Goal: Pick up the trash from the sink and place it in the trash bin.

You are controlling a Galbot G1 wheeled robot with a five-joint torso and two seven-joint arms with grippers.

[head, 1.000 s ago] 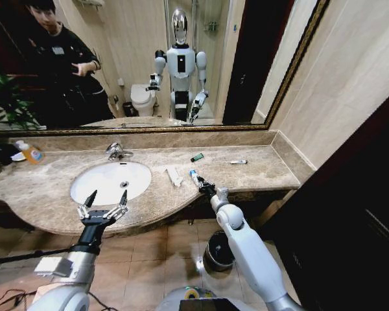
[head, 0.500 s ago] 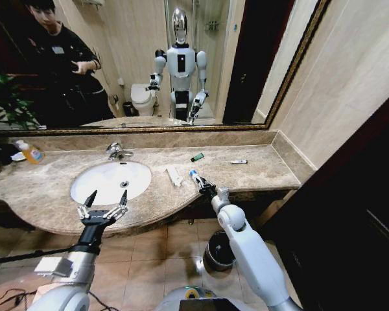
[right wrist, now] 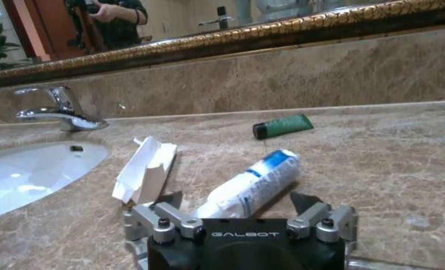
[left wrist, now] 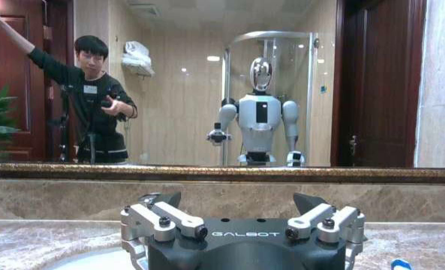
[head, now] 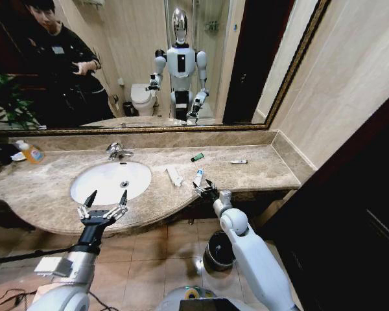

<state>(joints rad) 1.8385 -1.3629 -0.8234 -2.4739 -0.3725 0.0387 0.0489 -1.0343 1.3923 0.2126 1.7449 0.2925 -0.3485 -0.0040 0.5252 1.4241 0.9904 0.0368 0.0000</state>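
A white-and-blue tube (head: 198, 175) lies on the beige counter right of the sink (head: 110, 181). My right gripper (head: 203, 186) stands open at its near end, and in the right wrist view the tube (right wrist: 248, 185) reaches in between the spread fingers of that gripper (right wrist: 237, 200). A flat white packet (head: 174, 175) (right wrist: 143, 171) lies just left of the tube. Farther back are a dark green tube (head: 197, 157) (right wrist: 282, 126) and another small tube (head: 238, 162). My left gripper (head: 104, 205) (left wrist: 237, 202) hangs open at the counter's front edge before the sink. The trash bin (head: 218, 250) stands on the floor below the counter.
The chrome faucet (head: 117, 151) rises behind the basin. A bottle of orange liquid (head: 31, 153) stands at the far left by a plant (head: 3, 103). A gold-framed mirror (head: 246, 78) backs the counter, and a dark wall panel (head: 350, 207) closes in the right side.
My right gripper's fingers have spread apart and the white-and-blue tube has turned slightly, lying on the counter. The left arm has not moved.
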